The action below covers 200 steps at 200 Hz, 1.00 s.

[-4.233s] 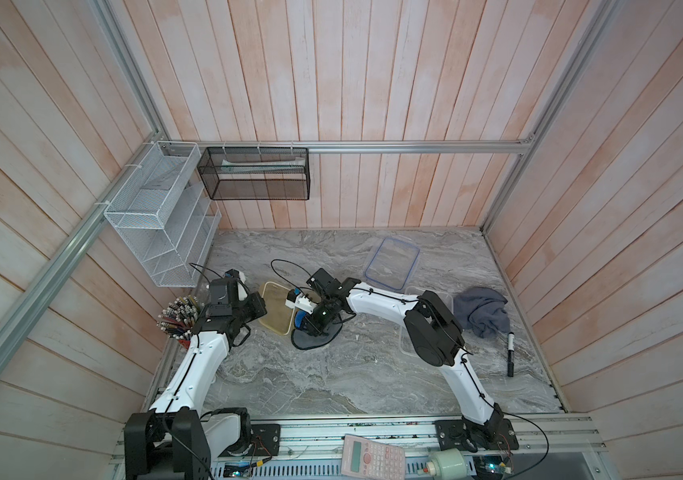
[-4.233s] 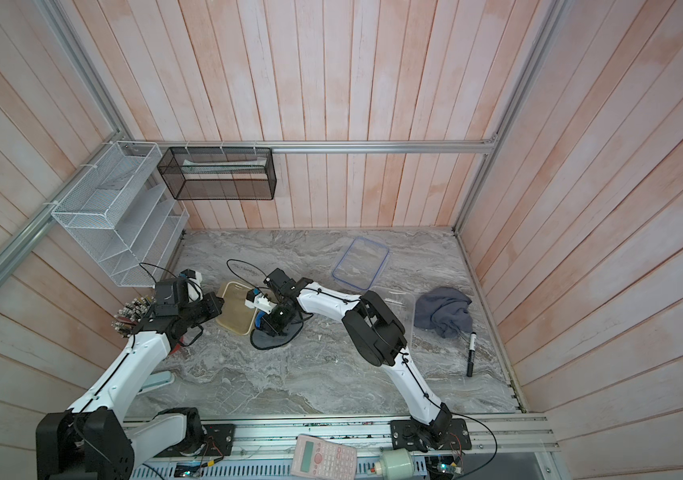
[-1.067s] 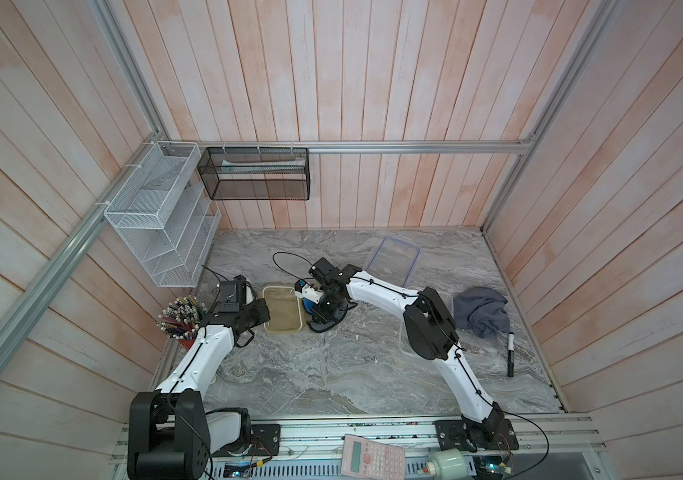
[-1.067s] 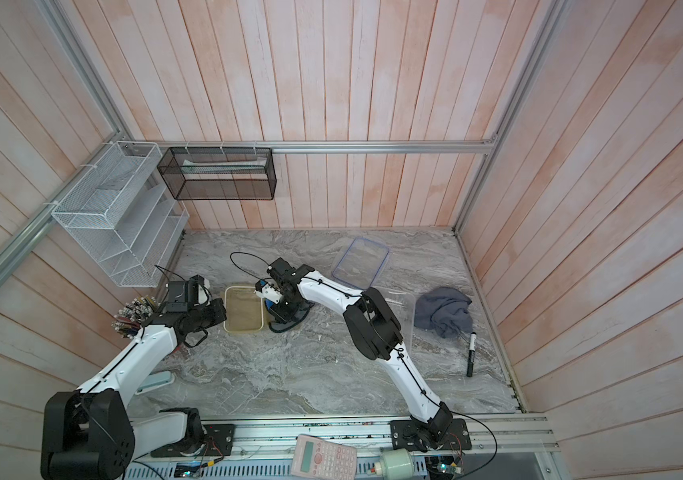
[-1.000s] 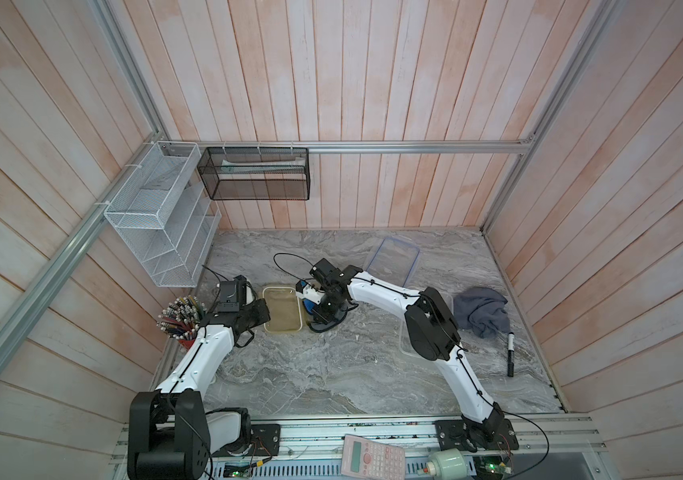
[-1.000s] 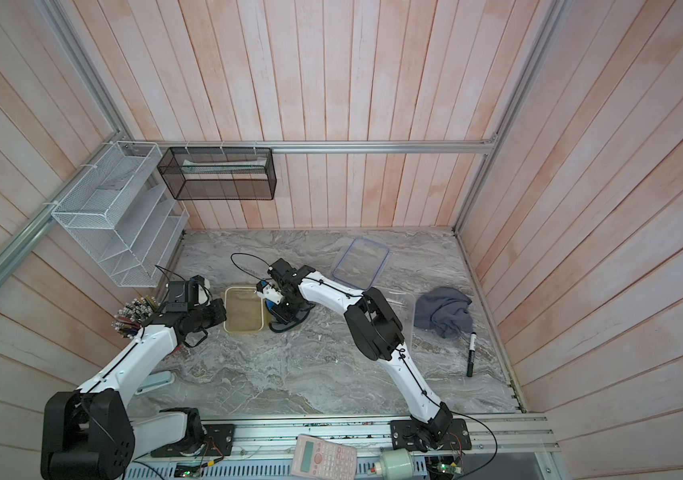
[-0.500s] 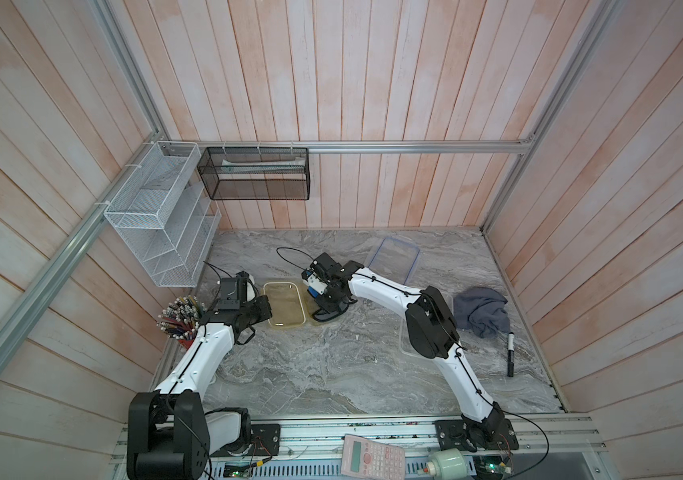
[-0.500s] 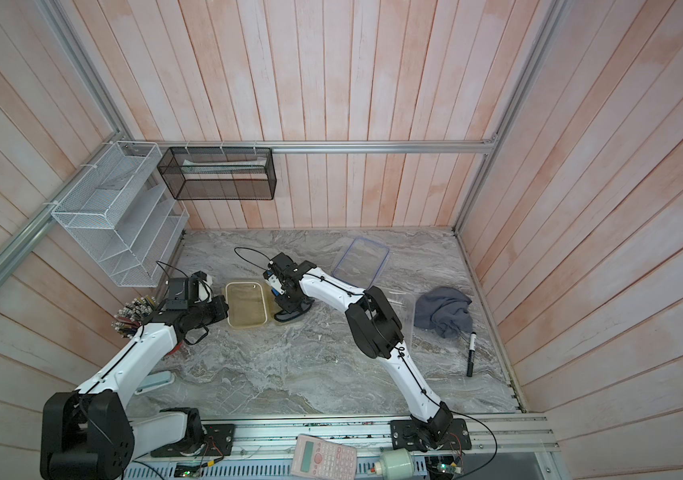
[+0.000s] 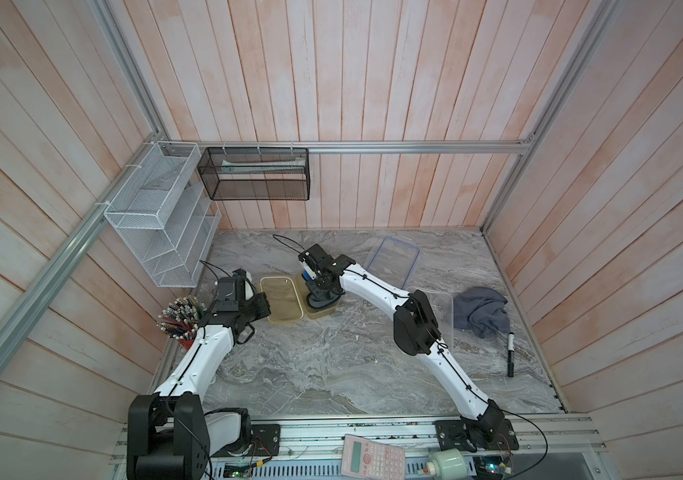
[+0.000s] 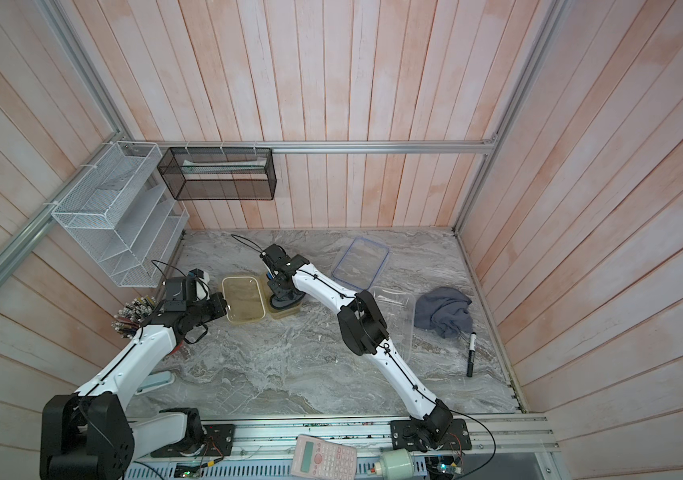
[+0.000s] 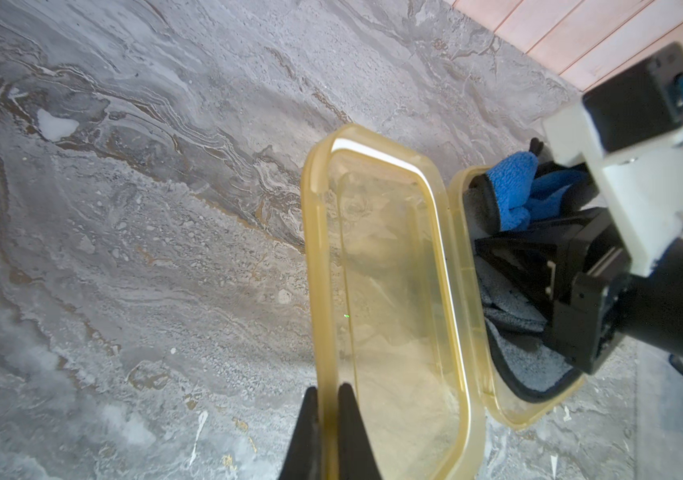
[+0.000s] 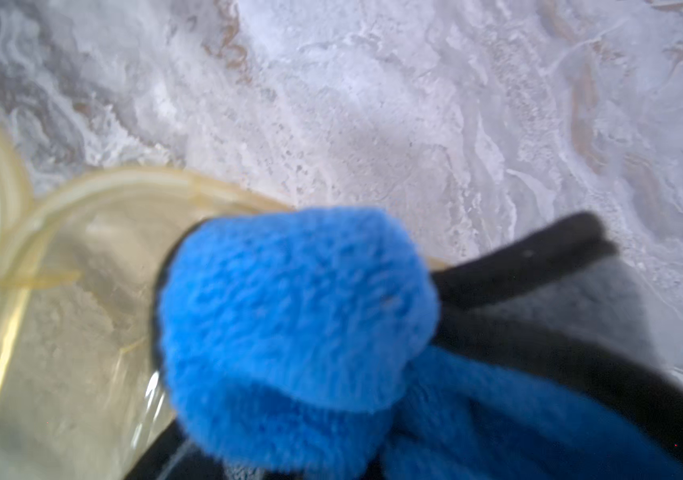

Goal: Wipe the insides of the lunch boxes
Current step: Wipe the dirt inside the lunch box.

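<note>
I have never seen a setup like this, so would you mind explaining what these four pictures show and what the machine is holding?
These are two white robot arms, each ending in a two-fingered gripper, bolted at the front of a marble-patterned table. Two pictures look down from overhead on the whole scene; the other two come from small cameras on each arm's wrist. The left gripper is shut on the rim of a yellowish lid. The right gripper is shut on a blue cloth and holds it down inside the small yellow lunch box beside the lid. Farther right lie a larger clear box, a blue-rimmed clear lid, a grey cloth and a black marker. A cup of pencils stands by the left arm.
</note>
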Motion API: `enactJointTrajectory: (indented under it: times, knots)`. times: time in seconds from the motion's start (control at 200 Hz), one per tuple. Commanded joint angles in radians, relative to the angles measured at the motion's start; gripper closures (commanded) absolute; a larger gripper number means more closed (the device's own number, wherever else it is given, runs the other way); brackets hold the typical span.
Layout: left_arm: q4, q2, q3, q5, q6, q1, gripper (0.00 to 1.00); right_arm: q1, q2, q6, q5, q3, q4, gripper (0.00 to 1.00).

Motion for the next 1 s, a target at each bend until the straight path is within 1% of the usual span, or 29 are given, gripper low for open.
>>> enactJointTrajectory:
  times: [0.0, 0.14, 0.19, 0.275, 0.36, 0.53, 0.605, 0.69, 0.795, 0.915, 0.995]
  knots:
    - [-0.037, 0.002, -0.025, 0.043, 0.016, -0.031, 0.98, -0.057, 0.006, 0.080, 0.055, -0.015, 0.110, 0.98]
    - [-0.011, 0.045, -0.015, 0.066, 0.013, -0.077, 0.98, -0.048, 0.013, 0.120, -0.200, -0.016, 0.202, 0.99]
    - [-0.008, 0.059, -0.010, 0.071, 0.011, -0.080, 0.99, -0.033, 0.019, 0.122, -0.250, -0.015, 0.212, 0.99]
    - [0.007, 0.060, -0.011, 0.081, 0.014, -0.080, 0.98, -0.011, 0.024, 0.090, -0.346, -0.009, 0.203, 1.00]
    - [0.015, 0.053, -0.009, 0.085, 0.029, -0.080, 0.98, -0.005, 0.018, 0.055, -0.488, -0.013, 0.190, 1.00]
    - [0.007, 0.048, 0.001, 0.048, 0.039, -0.077, 0.98, -0.002, -0.022, -0.004, -0.668, -0.094, 0.161, 1.00]
    - [0.008, 0.047, 0.002, 0.045, 0.031, -0.061, 0.98, 0.007, -0.026, -0.057, -0.673, -0.101, 0.084, 1.00]
    - [0.013, 0.041, 0.004, 0.048, 0.018, -0.030, 0.98, 0.019, -0.027, -0.134, -0.635, -0.112, -0.023, 1.00]
    - [0.002, 0.025, 0.013, 0.024, 0.016, 0.007, 0.98, 0.029, -0.037, -0.191, -0.581, -0.165, -0.121, 1.00]
    - [-0.037, 0.006, 0.035, -0.046, 0.028, 0.034, 0.98, 0.039, -0.081, -0.222, -0.540, -0.279, -0.161, 1.00]
    - [-0.046, 0.003, 0.043, -0.076, 0.036, 0.044, 0.98, 0.040, -0.132, -0.229, -0.562, -0.377, -0.143, 1.00]
